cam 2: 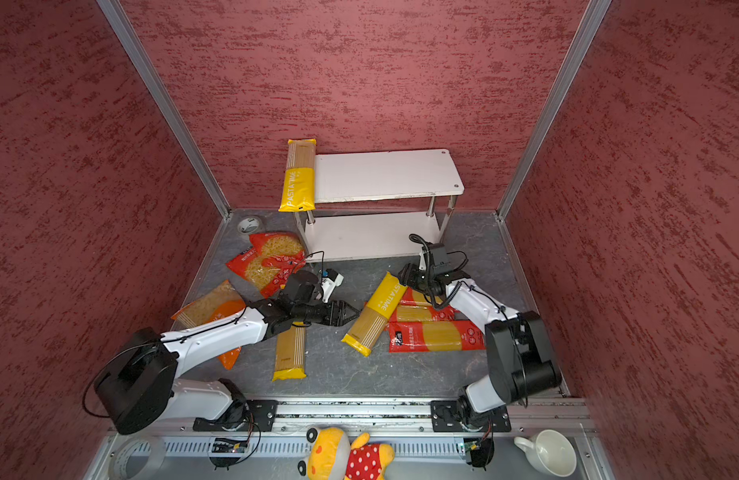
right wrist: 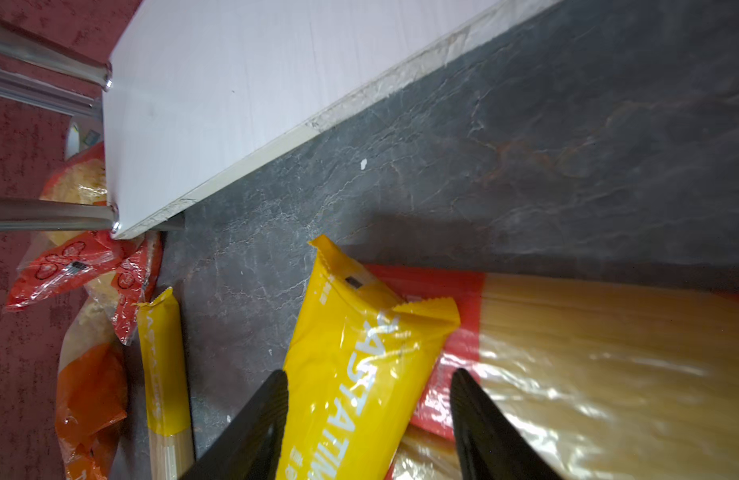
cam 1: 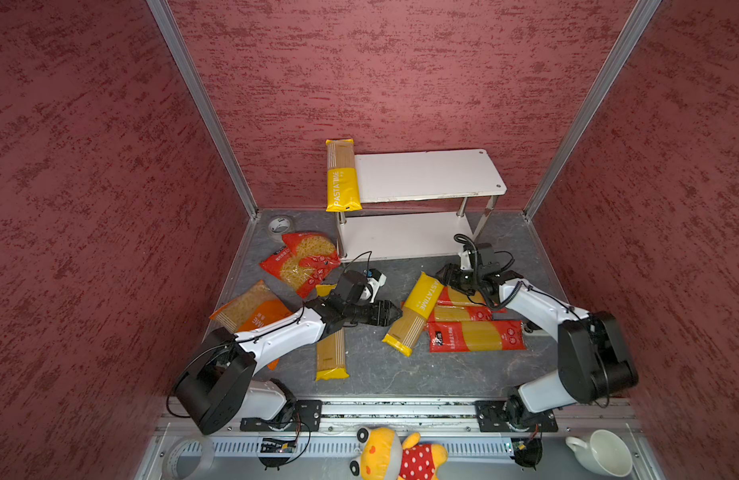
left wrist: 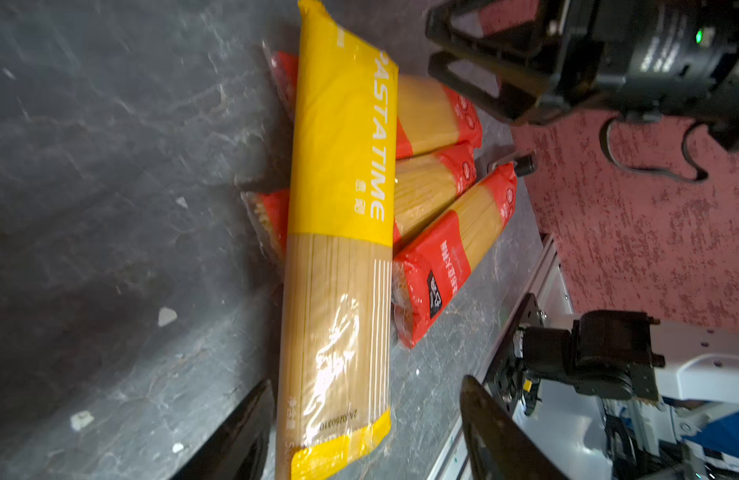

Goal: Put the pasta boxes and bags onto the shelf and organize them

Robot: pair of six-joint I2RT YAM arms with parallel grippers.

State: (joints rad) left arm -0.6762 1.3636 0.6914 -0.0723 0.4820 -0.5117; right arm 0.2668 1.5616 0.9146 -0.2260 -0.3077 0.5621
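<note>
**Slate floor, red walls: both pincers wide over one yellow pack**

A dark stone-look floor [cam 1: 376, 370] is boxed in by red textured walls [cam 1: 89, 166]. At the left of a top view, the orange bag [cam 1: 251, 309] lies half under the left arm. Above it two red short-pasta bags [cam 1: 301, 262] overlap, just beside a leg of the shelf [cam 1: 426, 174].

The yellow floor pack [cam 1: 330, 353] runs down centre-left, its middle lost beneath that arm. The left gripper [cam 1: 397, 312] points rightward, tips just beside the tilted yellow pack [cam 1: 415, 316]. Only the left wrist view shows its fingers [left wrist: 243, 436] spread wide, with the pack's end lying between them and no squeeze to be seen.

That same view uncovers three red spaghetti packs [left wrist: 442, 257] fanned beneath the tilted one. From above, the right arm hides part of them.

Upper centre in both top views, the shelf-top yellow pack [cam 1: 342, 174] lies across the left end of the top board and overhangs the front.

In the right wrist view, the right gripper [right wrist: 368, 370] stands open astride the tilted pack's printed end. There is a clear gap on one side. Whether it touches on the other is hard to call.
</note>
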